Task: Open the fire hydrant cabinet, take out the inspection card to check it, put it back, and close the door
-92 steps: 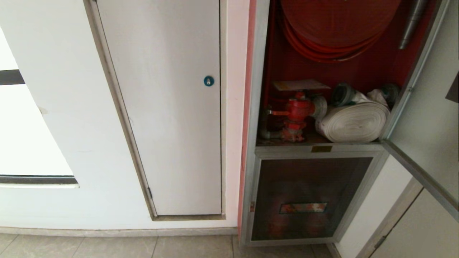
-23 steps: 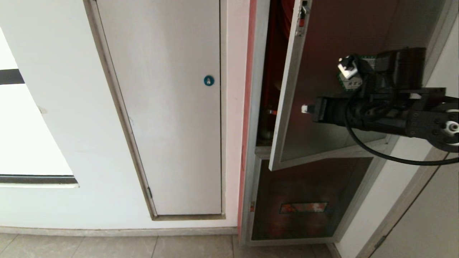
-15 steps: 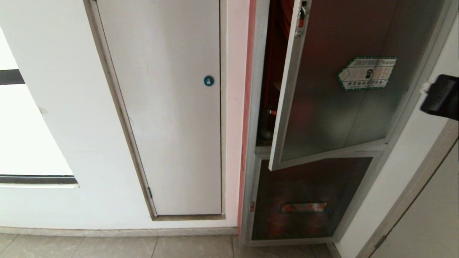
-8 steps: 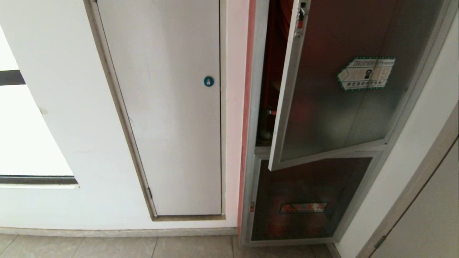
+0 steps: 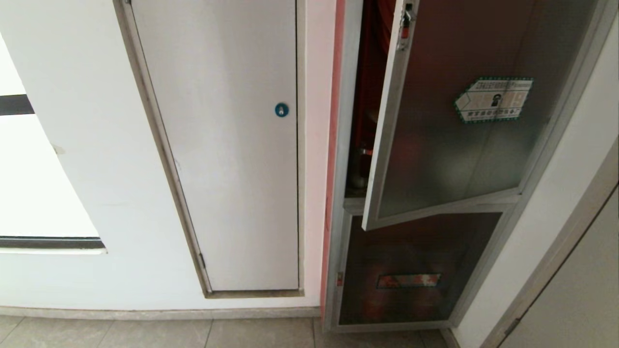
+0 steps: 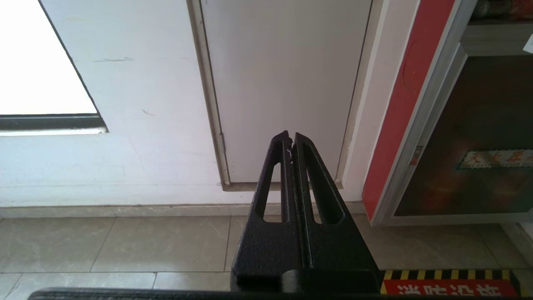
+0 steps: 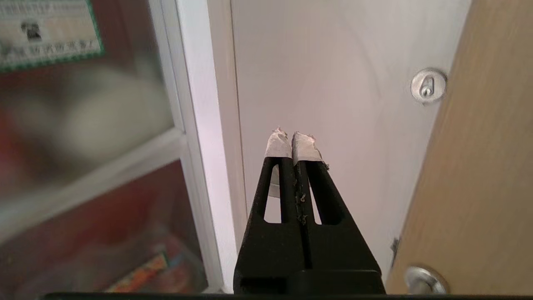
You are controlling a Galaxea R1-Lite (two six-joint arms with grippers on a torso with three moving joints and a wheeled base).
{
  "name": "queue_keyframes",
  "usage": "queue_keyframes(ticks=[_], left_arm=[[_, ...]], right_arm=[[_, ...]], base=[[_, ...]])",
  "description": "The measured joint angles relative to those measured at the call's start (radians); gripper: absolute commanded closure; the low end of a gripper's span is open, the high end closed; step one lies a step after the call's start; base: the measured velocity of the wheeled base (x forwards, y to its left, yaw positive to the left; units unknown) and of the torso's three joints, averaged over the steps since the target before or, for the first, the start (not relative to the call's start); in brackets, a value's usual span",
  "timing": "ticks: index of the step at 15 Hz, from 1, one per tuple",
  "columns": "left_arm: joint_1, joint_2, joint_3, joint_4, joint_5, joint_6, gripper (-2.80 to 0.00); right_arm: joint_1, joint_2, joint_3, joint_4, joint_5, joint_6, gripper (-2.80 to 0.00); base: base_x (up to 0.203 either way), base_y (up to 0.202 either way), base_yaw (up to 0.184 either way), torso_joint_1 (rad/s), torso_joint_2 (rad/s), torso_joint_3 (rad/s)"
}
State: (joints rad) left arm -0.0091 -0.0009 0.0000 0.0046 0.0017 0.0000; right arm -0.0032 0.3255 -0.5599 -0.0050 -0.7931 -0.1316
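Head view is showing the door of the fire hydrant cabinet hanging ajar, its latch edge standing off the frame with a dark gap beside it, so closing is not yet finished. The inspection card is not showing anywhere; presumably it is lying inside, behind the tinted glass. Neither arm is appearing in that view.

In its own wrist view the right gripper is sitting with its taped fingertips pressed together, holding nothing, and pointing at a white wall panel. The door, with its green-bordered sticker, is lying off to one side of the pincer, well apart from the tips.

The left gripper is parked low with its fingers likewise together and empty, facing a plain white panel, the cabinet's lower part off to its side.

To finish well, I judge the right pincer should be coming back across to the door's glass near the latch edge, far from the hinge, and pushing flat with the closed tips until the red latch is seating in the frame. Pressing slowly matters, since a glancing push could be sliding off the glass.
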Motion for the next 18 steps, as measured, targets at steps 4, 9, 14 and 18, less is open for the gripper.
queue_keyframes(ticks=[4, 9, 14, 18], left_arm=[[0.000, 0.000, 0.000, 0.000, 0.000, 0.000, 0.00], [0.000, 0.000, 0.000, 0.000, 0.001, 0.000, 0.00], [0.000, 0.000, 0.000, 0.000, 0.001, 0.000, 0.00], [0.000, 0.000, 0.000, 0.000, 0.000, 0.000, 0.00]], right_arm=[[-0.001, -0.106, 0.130, 0.015, 0.215, -0.005, 0.00], [0.000, -0.223, 0.339, -0.030, 0.519, 0.000, 0.00], [0.000, -0.311, 0.503, -0.033, 0.722, 0.003, 0.00], [0.000, -0.324, 0.551, -0.025, 0.810, 0.019, 0.00]], base=[[0.000, 0.000, 0.000, 0.000, 0.00, 0.000], [0.000, 0.000, 0.000, 0.000, 0.00, 0.000], [0.000, 0.000, 0.000, 0.000, 0.00, 0.000], [0.000, 0.000, 0.000, 0.000, 0.00, 0.000]])
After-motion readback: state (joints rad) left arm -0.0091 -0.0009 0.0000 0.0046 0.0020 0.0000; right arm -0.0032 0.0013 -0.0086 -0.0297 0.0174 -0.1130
